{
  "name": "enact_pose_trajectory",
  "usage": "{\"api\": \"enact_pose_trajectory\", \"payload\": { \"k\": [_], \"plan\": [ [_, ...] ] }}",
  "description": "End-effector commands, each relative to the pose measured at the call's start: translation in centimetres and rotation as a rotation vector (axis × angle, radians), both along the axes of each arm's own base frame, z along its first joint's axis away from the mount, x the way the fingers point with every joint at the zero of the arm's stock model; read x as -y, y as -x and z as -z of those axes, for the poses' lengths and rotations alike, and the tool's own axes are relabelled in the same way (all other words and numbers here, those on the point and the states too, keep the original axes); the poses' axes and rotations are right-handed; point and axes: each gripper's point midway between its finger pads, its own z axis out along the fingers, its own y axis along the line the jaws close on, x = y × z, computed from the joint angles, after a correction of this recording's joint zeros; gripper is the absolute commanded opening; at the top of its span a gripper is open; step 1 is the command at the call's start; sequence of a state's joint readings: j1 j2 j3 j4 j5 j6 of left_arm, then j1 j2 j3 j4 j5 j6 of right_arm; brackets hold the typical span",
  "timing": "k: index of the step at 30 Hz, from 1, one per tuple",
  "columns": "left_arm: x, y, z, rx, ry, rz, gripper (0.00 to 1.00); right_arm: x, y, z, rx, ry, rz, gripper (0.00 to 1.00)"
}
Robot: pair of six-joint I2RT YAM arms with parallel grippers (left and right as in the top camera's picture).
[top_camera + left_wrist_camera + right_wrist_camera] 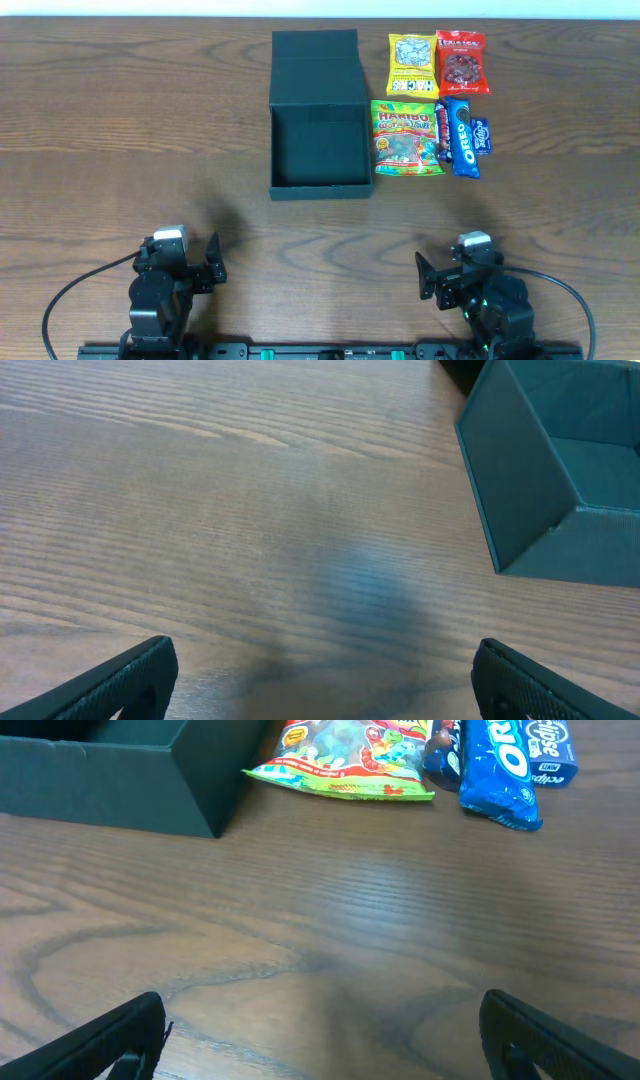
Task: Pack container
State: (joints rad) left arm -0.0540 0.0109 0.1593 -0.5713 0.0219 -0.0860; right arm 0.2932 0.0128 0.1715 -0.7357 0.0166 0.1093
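Observation:
The container (272,150) is a dark green-black square box standing open at the table's middle, its flap lid (315,52) laid back on the far side; its inside looks empty. It also shows in the left wrist view (520,490) and the right wrist view (110,790). To its right lie a Haribo bag (406,138), a blue Oreo pack (462,136), a small blue packet (482,135), a yellow bag (412,64) and a red bag (461,61). My left gripper (212,262) and right gripper (427,276) are open and empty near the front edge, well short of the box.
Wood-grain table top (120,150) stretches left of the box and between the box and the grippers. Black cables (70,290) curve outward from both grippers' wrists down to the front edge.

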Motion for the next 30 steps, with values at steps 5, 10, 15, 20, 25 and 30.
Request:
{"api": "enact_pose_trajectory", "payload": {
  "k": [5,10,15,20,25,30],
  "plan": [
    [-0.1,-0.1,0.2,0.003,0.009,-0.012,0.95,0.0,0.0,0.3,0.003,0.017,-0.009,0.99],
    [-0.1,-0.1,0.2,0.003,0.009,-0.012,0.95,0.0,0.0,0.3,0.003,0.017,-0.009,0.99],
    [-0.1,-0.1,0.2,0.003,0.009,-0.012,0.95,0.0,0.0,0.3,0.003,0.017,-0.009,0.99],
    [-0.1,-0.1,0.2,0.003,0.009,-0.012,0.95,0.3,-0.1,0.2,0.011,0.032,0.004,0.99],
    [-0.1,-0.1,0.2,0.003,0.009,-0.012,0.95,0.0,-2.6,-4.7,0.213,-0.081,0.061,0.99],
    [-0.1,-0.1,0.2,0.003,0.009,-0.012,0.95,-5.0,-1.0,-5.9,0.058,-0.544,-0.044,0.99]
  ]
}}
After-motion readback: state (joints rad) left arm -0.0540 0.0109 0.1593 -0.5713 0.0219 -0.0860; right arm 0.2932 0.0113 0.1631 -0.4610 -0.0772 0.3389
